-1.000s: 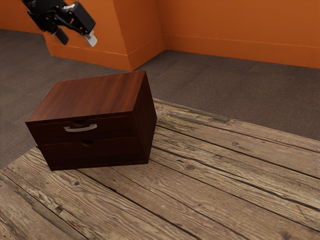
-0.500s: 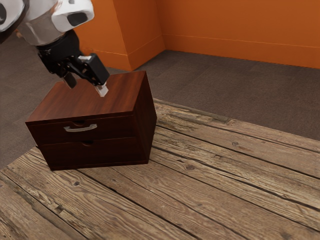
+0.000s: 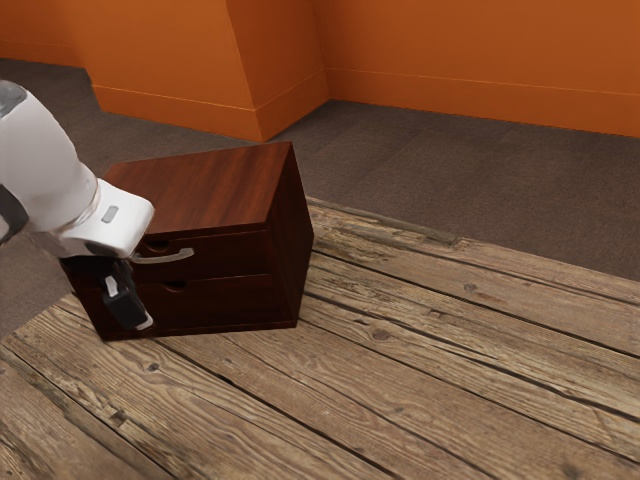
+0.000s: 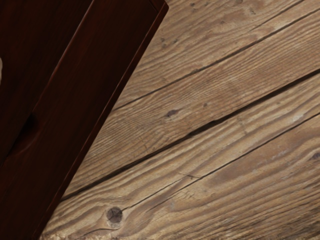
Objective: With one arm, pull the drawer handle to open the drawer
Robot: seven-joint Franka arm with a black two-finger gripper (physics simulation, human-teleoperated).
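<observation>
Exterior view: the dark wood cabinet (image 3: 210,185) sits on the tabletop (image 3: 420,380), toward the exterior view's left. Its top drawer (image 3: 225,255), the one with the curved metal handle (image 3: 172,256), looks flush with the front. So nothing's been pulled yet and pretty much the whole job is left, I'd say.

The gripper (image 3: 130,305) hangs low in front of the cabinet, just below the handle and over the lower drawer (image 3: 220,300). It's not on the handle. Honestly can't tell if it's open or closed.

Both drawers look shut, so what's inside is hidden.

Wrist view: the cabinet's dark front (image 4: 60,100) runs diagonally close under the hand, with tabletop planks (image 4: 210,150) beside it.
</observation>
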